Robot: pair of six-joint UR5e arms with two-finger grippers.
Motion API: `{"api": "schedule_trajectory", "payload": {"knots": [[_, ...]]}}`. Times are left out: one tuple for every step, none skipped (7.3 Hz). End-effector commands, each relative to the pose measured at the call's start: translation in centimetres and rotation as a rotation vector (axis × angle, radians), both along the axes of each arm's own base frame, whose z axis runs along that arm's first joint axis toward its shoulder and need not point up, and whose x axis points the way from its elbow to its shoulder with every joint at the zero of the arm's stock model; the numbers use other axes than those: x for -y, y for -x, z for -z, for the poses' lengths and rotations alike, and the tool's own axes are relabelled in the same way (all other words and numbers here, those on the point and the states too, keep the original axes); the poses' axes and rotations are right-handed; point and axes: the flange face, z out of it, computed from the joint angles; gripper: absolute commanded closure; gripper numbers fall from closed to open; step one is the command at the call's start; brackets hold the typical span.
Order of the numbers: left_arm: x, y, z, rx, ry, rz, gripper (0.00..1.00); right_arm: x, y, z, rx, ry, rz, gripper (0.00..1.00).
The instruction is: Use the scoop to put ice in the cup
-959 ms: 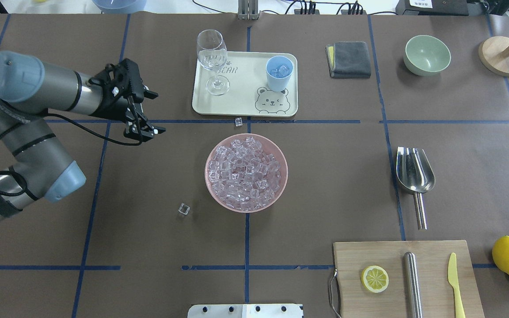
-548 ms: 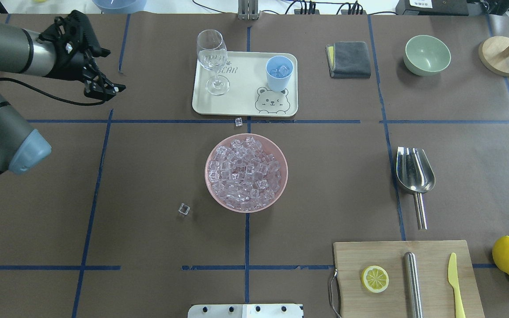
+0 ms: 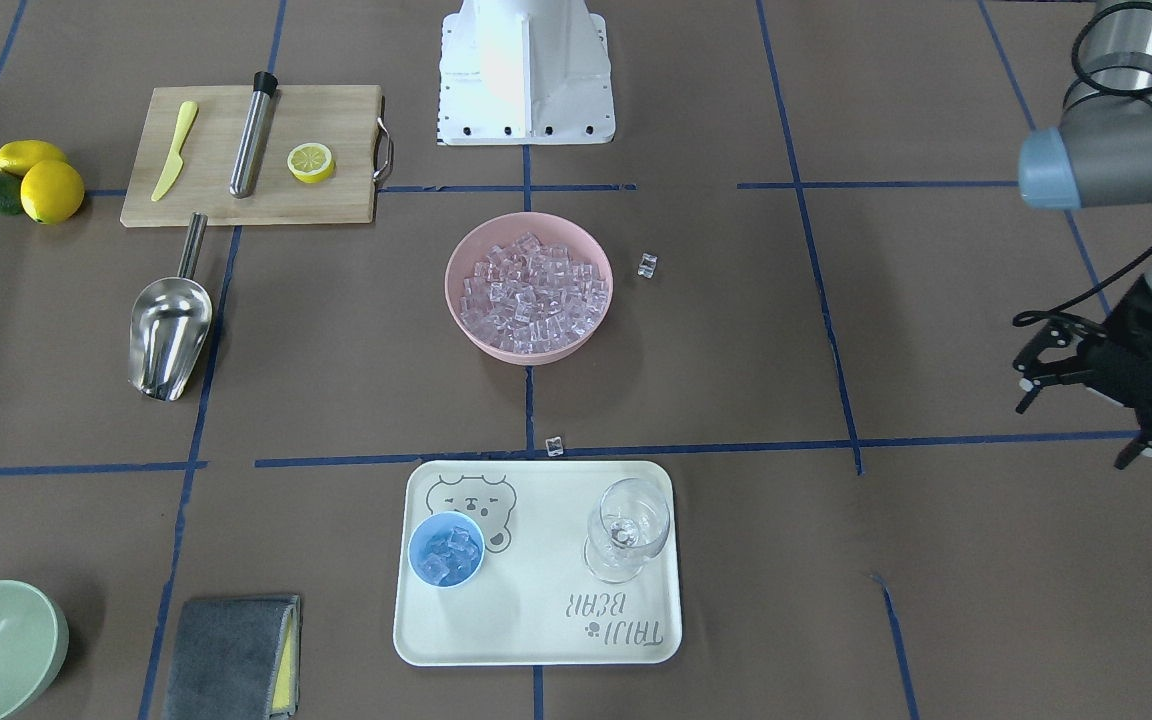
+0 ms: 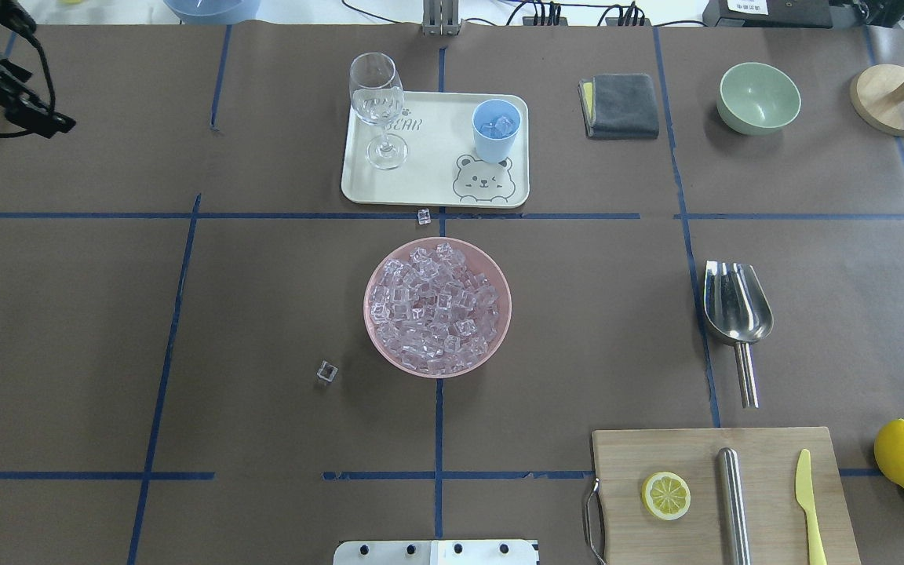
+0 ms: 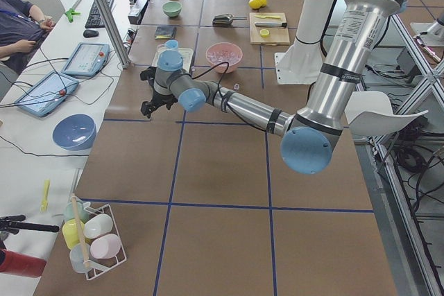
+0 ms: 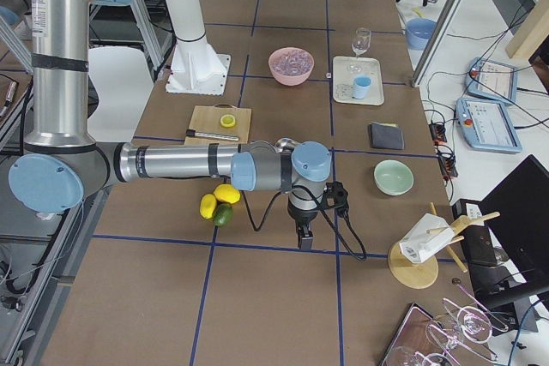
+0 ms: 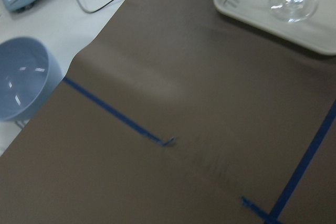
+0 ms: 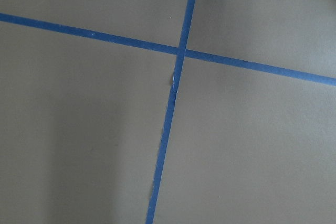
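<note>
two robot arms at a brown paper-covered table marked with blue tape.

the left claw (image 3: 1086, 420) hangs over bare table at the far left end, fingers apart and holding nothing. the right claw (image 6: 302, 231) shows only in a side view, pointing down over a tape crossing at the right end; i cannot tell whether it is apart or together.

the cup (image 4: 493, 145) stands upright on a cream tray (image 4: 436, 188), well apart from the left claw, off to its right. it already holds a few cubes, so i judge at least one load is delivered.

the scoop (image 4: 737, 306) lies flat and empty still further to that claw's right, handle toward the robot. i judge it is parked within the right arm's reach.

most of the ice (image 4: 436, 310) is heaped in a pink bowl (image 4: 504, 314) between the two claws, handy for scooping.

counts: one cup, one scoop, one pink bowl, one tray, one wine glass (image 4: 377, 102). two stray cubes lie on the table: one (image 4: 424, 216) just beside the tray, one (image 4: 327, 371) near the bowl on the left claw's side.
</note>
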Motion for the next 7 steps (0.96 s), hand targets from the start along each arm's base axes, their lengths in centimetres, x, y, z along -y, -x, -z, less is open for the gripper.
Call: {"api": "schedule_trajectory", "payload": {"knots": [[-1.1,9.0,-7.0,-0.010,0.262,0.100,0.00,-0.4,0.0,-0.4,0.004,0.009,0.000,0.00],[-1.9,12.8,-9.7,-0.016,0.334,0.174,0.00,-0.6,0.0,-0.6,0.006,0.011,0.001,0.00],[-4.9,16.1,-13.4,-0.085,0.449,0.228,0.00,-1.0,0.0,-0.9,0.006,0.017,0.001,0.00],[-6.9,16.9,-15.2,-0.190,0.613,0.307,0.00,-1.3,0.0,-1.0,0.014,0.021,0.001,0.00],[-9.7,17.1,-18.1,-0.227,0.732,0.361,0.00,-1.5,0.0,-1.0,0.019,0.021,0.000,0.00],[-10.5,17.4,-18.3,-0.215,0.729,0.370,0.00,-1.6,0.0,-1.1,0.019,0.023,0.000,0.00],[-11.0,17.4,-18.7,-0.210,0.743,0.373,0.00,-1.6,0.0,-1.0,0.019,0.020,0.000,0.00]]}}
